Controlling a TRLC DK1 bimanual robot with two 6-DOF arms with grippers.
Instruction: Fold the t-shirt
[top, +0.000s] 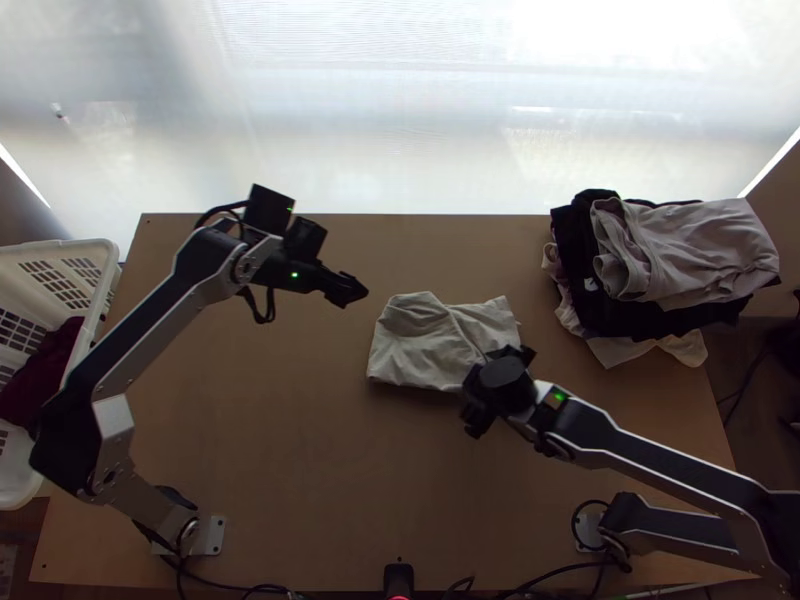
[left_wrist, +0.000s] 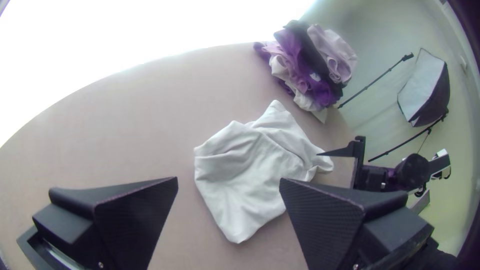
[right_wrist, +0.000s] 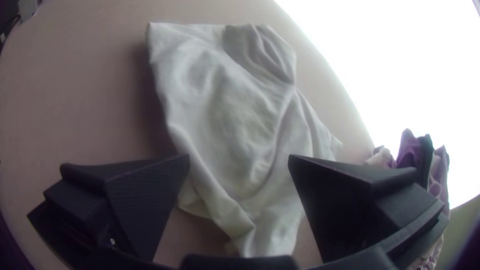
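Top view has the right gripper over the near right-hand corner of the pale t-shirt. In the right wrist view its two fingers stand wide apart with nothing pinched between them, cloth running on through the gap. The left gripper hangs over the table, off to the left of the shirt; its fingers are well apart too in the left wrist view, and it has hold of nothing.

The shirt lies near the middle of the table, folded into a small, uneven bundle with creases across it (hardly a crisp square, one corner poking out). How many layers it has, I cannot tell.

Farther out, at the table's far right, sits a pile of clothes, greyish-mauve over black, with cream cloth at the bottom. To the left stands a white basket with dark red cloth inside.
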